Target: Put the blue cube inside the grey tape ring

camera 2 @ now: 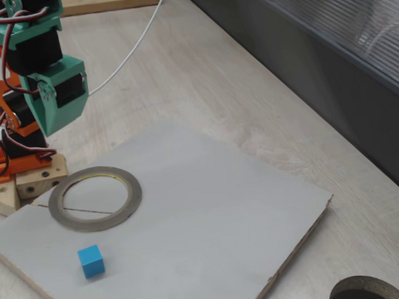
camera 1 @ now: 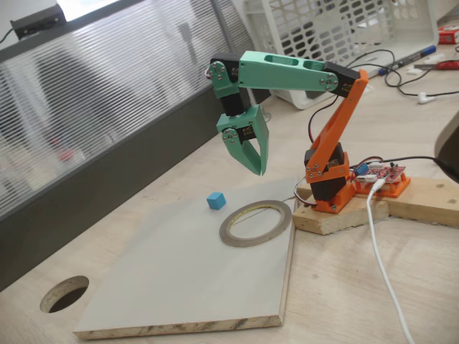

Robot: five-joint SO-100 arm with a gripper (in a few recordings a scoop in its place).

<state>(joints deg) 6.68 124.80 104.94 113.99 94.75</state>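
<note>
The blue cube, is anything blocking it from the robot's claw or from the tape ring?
No. The blue cube sits alone on the grey board, beside the grey tape ring. The gripper hangs above with only air between.

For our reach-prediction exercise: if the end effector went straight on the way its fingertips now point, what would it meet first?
The end effector points downward above the grey board, so probably the rim of the grey tape ring, on the side near the robot's base. Depth is unclear; bare board beside the rim is possible.
</note>
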